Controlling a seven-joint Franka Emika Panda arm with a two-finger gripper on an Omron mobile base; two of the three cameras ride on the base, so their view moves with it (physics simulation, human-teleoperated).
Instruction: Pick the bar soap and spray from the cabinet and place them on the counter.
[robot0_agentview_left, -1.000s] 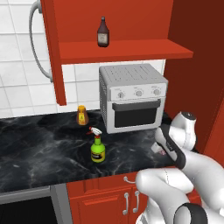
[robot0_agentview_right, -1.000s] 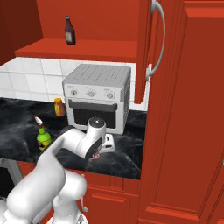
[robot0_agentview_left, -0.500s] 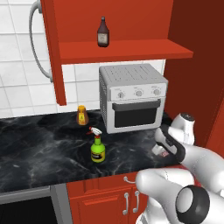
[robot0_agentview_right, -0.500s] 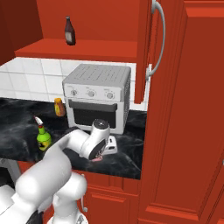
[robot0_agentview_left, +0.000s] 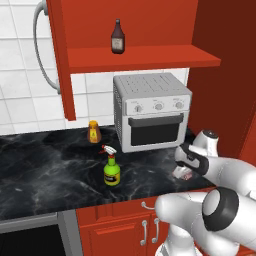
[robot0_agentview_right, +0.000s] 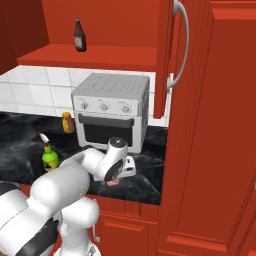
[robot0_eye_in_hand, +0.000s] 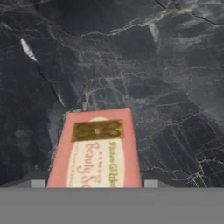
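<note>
Hand view looks down the end effector at one bar soap (robot0_eye_in_hand: 97, 151), a pink block with a cream oval label and gold emblem, its near end hidden behind the grey band of the hand. The finger tips are barely visible as small grey stubs either side of the soap, so whether they pinch it or stand clear cannot be told. Beneath lies the black veined surface (robot0_eye_in_hand: 175, 78). In the left base view the end effector (robot0_agentview_left: 183, 170) sits low over the surface, the soap only a small pinkish patch under the hand. Farther left stands one green spray (robot0_agentview_left: 111, 167) on the surface, then one small orange bottle (robot0_agentview_left: 93, 132) and one toaster oven (robot0_agentview_left: 151, 110). One dark brown bottle (robot0_agentview_left: 117, 37) stands on the cabinet (robot0_agentview_left: 145, 55) shelf.
</note>
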